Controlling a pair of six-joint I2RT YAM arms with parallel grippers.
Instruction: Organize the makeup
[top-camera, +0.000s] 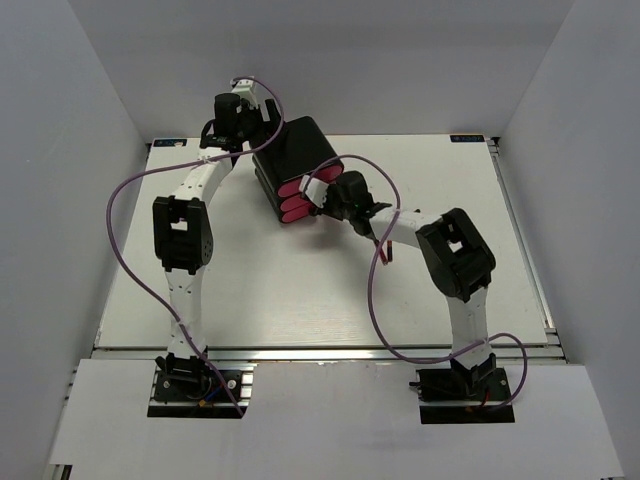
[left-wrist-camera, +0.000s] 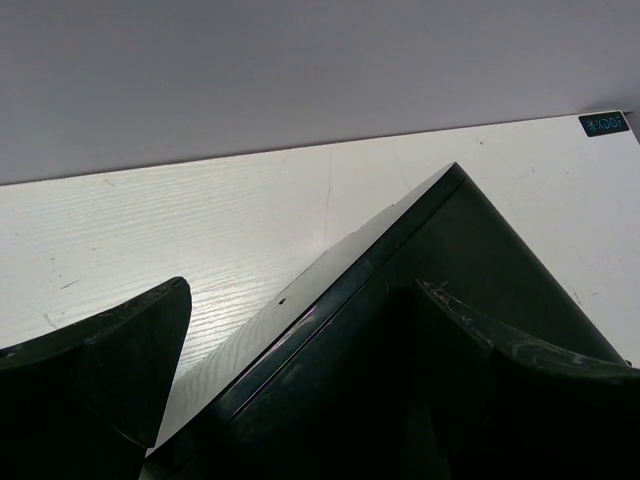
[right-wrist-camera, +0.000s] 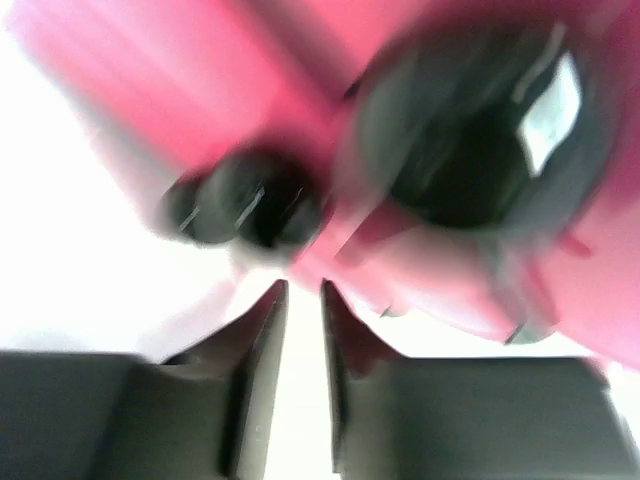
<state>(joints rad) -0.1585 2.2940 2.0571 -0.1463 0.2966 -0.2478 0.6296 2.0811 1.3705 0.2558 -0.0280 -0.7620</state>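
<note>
**A:** Start at the right gripper (right-wrist-camera: 300, 292). How do its jaws stand?

**B:** Drawn almost together, with only a thin slit between them and nothing in it. Just past the tips are the pink drawers (right-wrist-camera: 250, 90) and two dark knobs (right-wrist-camera: 480, 150), very near and badly blurred.

**A:** And the left gripper (left-wrist-camera: 300, 290)?

**B:** Spread wide. A back corner of the black box (left-wrist-camera: 450, 300) sits between the fingers. One finger is clear of the box, over bare table (left-wrist-camera: 200, 230), and I cannot tell whether the other touches it.

**A:** Where is the makeup, then?

**B:** Partly in sight — two small red-and-black sticks show loose on the table in the overhead view. They lie by the right forearm, too small to name. The drawer fronts look flush with the box from above.

**A:** So how far along is it?

**B:** Late, I'd judge. The other cosmetics are most likely inside the drawers, beyond the right jaws rather than between them. What seems left is to put the two sticks in the drawers — though the pictures can't confirm what is in them.
</note>
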